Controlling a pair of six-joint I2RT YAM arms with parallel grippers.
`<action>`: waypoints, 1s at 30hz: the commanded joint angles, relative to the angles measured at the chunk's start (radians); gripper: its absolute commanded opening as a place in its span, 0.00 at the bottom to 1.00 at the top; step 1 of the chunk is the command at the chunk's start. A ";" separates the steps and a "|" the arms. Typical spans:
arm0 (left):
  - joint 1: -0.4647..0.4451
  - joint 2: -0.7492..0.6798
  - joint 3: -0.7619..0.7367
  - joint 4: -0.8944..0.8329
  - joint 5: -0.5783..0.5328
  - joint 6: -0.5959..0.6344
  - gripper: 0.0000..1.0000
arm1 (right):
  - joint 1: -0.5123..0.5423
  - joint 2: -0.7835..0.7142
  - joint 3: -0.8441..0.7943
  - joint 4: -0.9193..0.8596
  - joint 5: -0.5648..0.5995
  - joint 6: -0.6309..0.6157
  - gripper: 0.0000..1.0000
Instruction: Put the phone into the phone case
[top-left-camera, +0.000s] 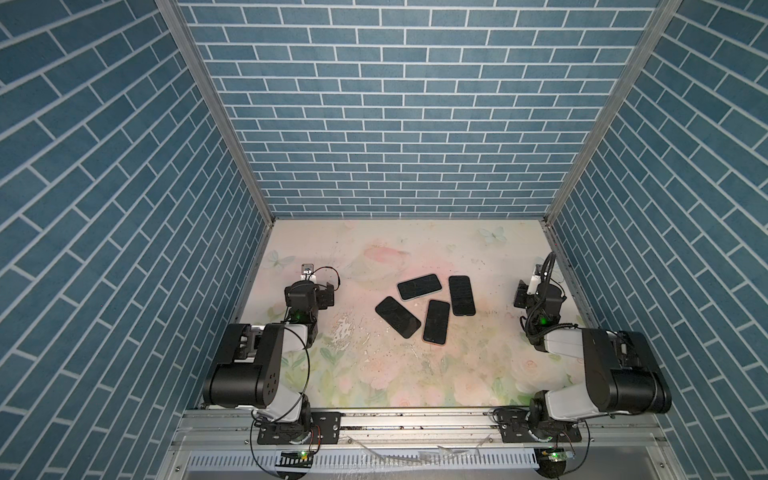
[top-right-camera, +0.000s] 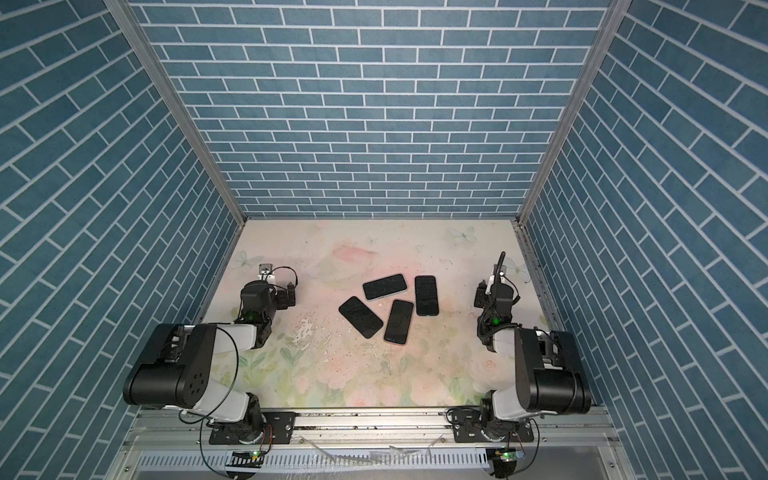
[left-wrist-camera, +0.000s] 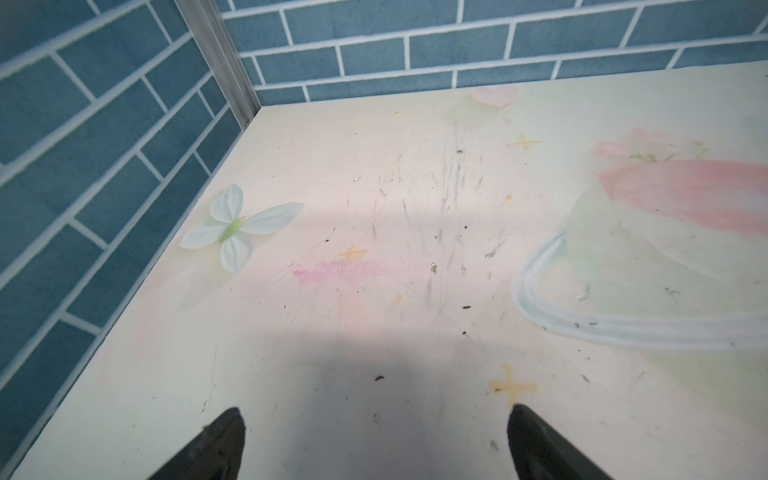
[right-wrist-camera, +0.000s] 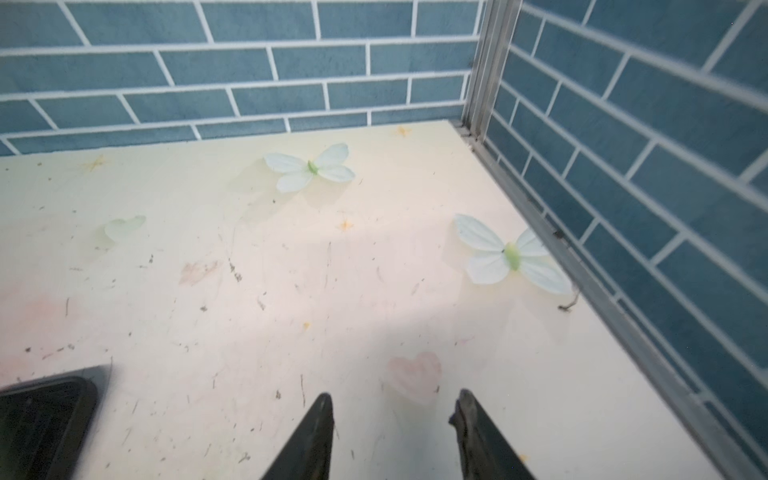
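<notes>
Top views, phones: four dark slabs flat on the worktop (top-left-camera: 374, 245), screens up, loosely clustered at mid-depth: far phone (top-left-camera: 419, 286), right-side phone (top-left-camera: 461, 295), left-side phone (top-left-camera: 397, 316), near phone (top-left-camera: 436, 321). Close together; touching or not, cannot tell.

Top views, cases: pale rim round the far phone, orange-pink rim along the near phone, teal edge at the right-side phone's near end, the same in both top views. Read as cases on. Left-side phone's rim too dark to judge. No empty case seen anywhere on the worktop.

Top views, arms: left arm (top-left-camera: 257, 361) and right arm (top-left-camera: 598, 365) folded at the sides, well apart from the cluster.

Left wrist, hand: left hand (left-wrist-camera: 376, 415) released, fingers spread wide, nothing between them. Only bare printed worktop ahead; no phone or case in view.

Right wrist, hand: right hand (right-wrist-camera: 395, 405) partly spread, empty, over bare worktop. One phone corner (right-wrist-camera: 41, 419) at the frame edge, well to the side of the fingers, with a paler rim outside the dark glass.

Progress, judged: insertion looks done for at least three phones. Nothing held, nothing loose.

Left to do, judged: at most the left-side phone. Full seating in any case not confirmable from here.
</notes>
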 joint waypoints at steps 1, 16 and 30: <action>0.007 -0.002 -0.003 0.067 0.038 0.021 1.00 | -0.019 0.023 -0.011 0.069 -0.031 -0.007 0.55; 0.000 0.010 -0.019 0.105 0.062 0.039 1.00 | -0.027 0.043 0.022 0.033 -0.014 -0.002 0.99; 0.001 0.010 -0.018 0.104 0.061 0.039 1.00 | -0.032 0.047 0.034 0.015 -0.045 0.000 0.99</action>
